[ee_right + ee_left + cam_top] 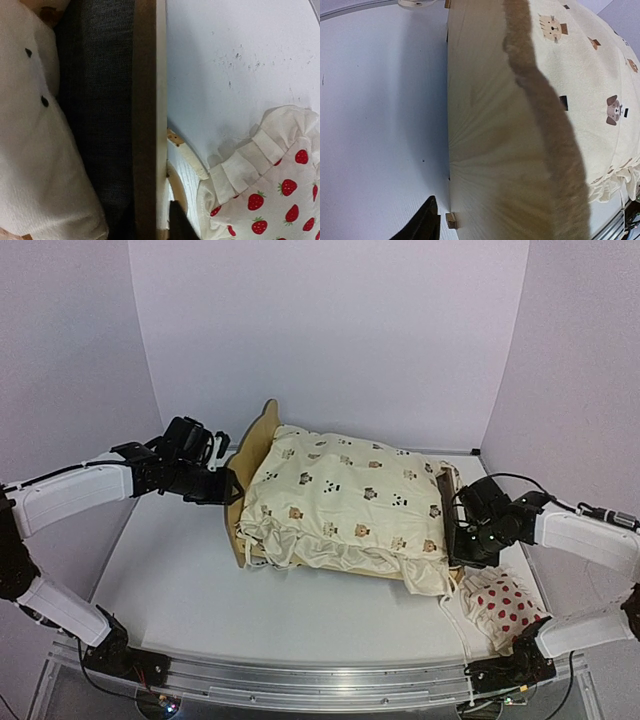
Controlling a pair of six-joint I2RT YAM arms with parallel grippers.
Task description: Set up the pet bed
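- Right tool point(462, 535) is at the foot end of the pet bed point(258, 445). In the wrist view one dark finger point(181, 220) sits tight against the outer face of the footboard point(145, 125), with darkness on the inner side too, and it's opening around that board.
- Left tool point(222, 478) is up against the scalloped headboard. Only one finger point(422, 225) shows in its wrist view, just beside the board's outer face, but it's spread, not pressed together.
- The pet bed sits mid-counter point(200, 580), lying crosswise between the two arms.
- The cream animal-print cushion point(345, 490) covers the frame, and its ruffle spills over the near rail.
- A strip of dark grey base point(95, 100) shows between cushion and footboard.
- The strawberry-print pillow point(505, 605) lies on the counter just beside the foot end, outside the frame.
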